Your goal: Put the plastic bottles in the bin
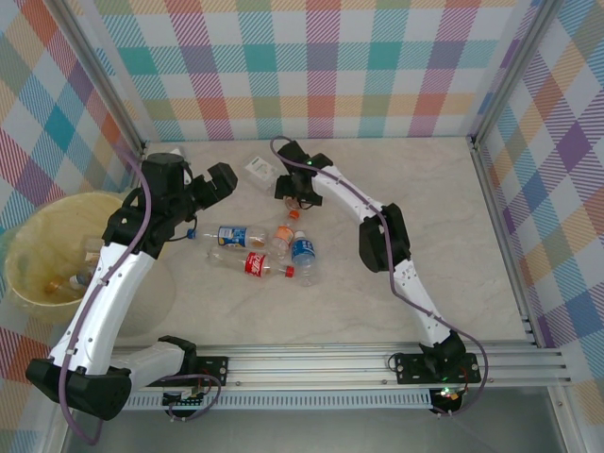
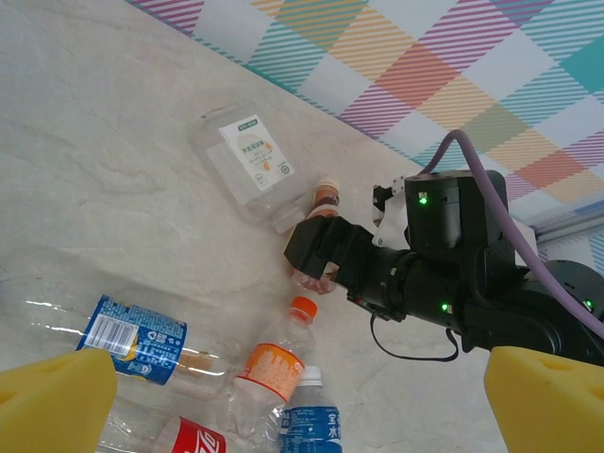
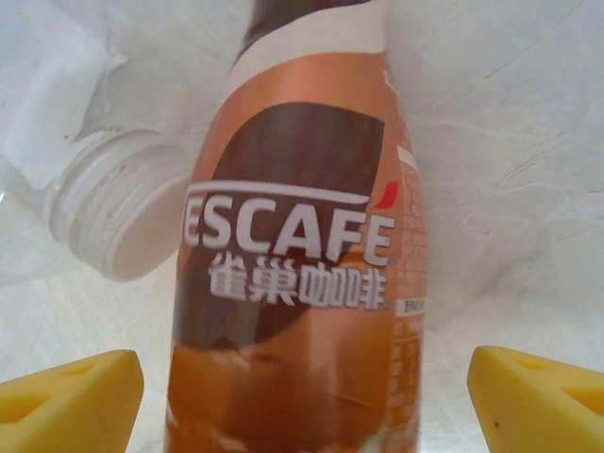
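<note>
Partway: a few bottles (image 1: pixel 58 283) lie in the bin (image 1: pixel 47 226) at 9 o'clock, about six loose bottles (image 1: pixel 255 266) at tabletop (image 1: pixel 444 189) centre; right gripper (image 1: pixel 300 196), unclenched, straddles the brown coffee bottle (image 3: pixel 293 283) at the cluster's 12 o'clock; left gripper (image 1: pixel 225 179) spread wide, empty.

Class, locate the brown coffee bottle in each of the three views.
Top external: brown coffee bottle, upper centre.
Left wrist: centre, partly under the right fingers.
Right wrist: centre, between those fingers.
Shared landmark: the clear bottle with the white cap, lying beside it.
</note>
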